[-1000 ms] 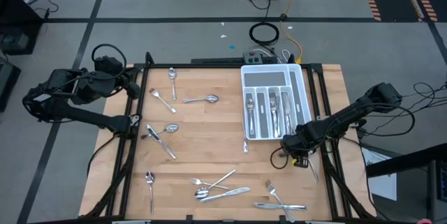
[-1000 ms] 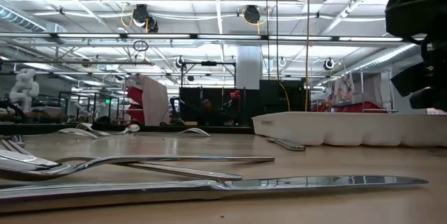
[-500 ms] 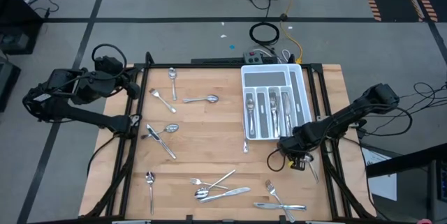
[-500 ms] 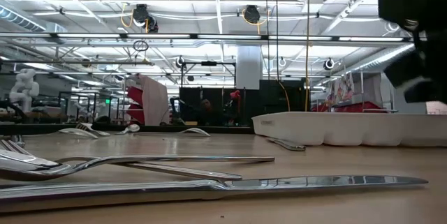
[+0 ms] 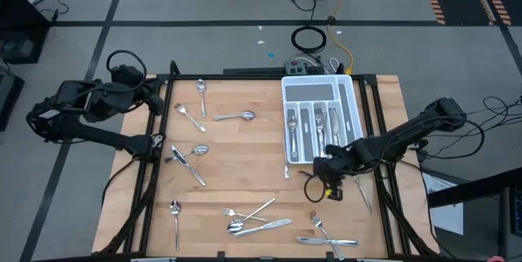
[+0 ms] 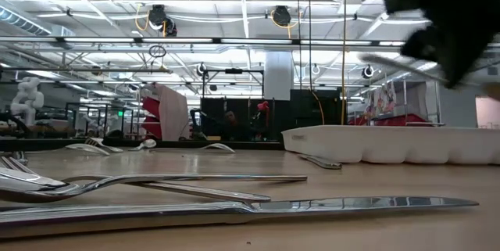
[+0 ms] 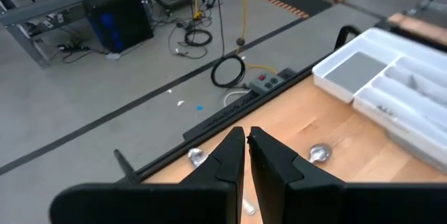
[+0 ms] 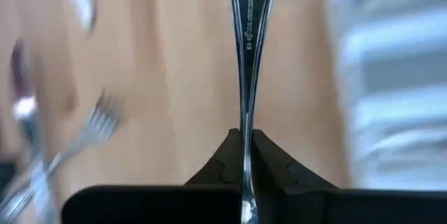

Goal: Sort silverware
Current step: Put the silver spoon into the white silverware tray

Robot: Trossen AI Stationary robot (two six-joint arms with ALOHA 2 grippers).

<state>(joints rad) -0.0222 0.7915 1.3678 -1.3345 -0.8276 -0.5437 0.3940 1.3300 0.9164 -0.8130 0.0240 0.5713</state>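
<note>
Right end effector (image 8: 244, 144) is gripping a slim silverware handle (image 8: 248, 49) beside the white tray (image 5: 320, 91); left end effector (image 7: 246, 144) is sitting nearly closed, empty, at the tabletop (image 5: 245, 180) edge.

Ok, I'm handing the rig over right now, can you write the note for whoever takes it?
Right gripper: shut on one piece of silverware, held by its slim handle above the wood near the white tray's near corner; which kind of piece it is I cannot tell.
Left gripper: shut, holding nothing, parked at the table's far left edge.
Done: several pieces already lie in the tray's slots.
Left: the held piece still needs a slot; more than ten loose pieces remain scattered over the table, along the left side and the near edge.
</note>
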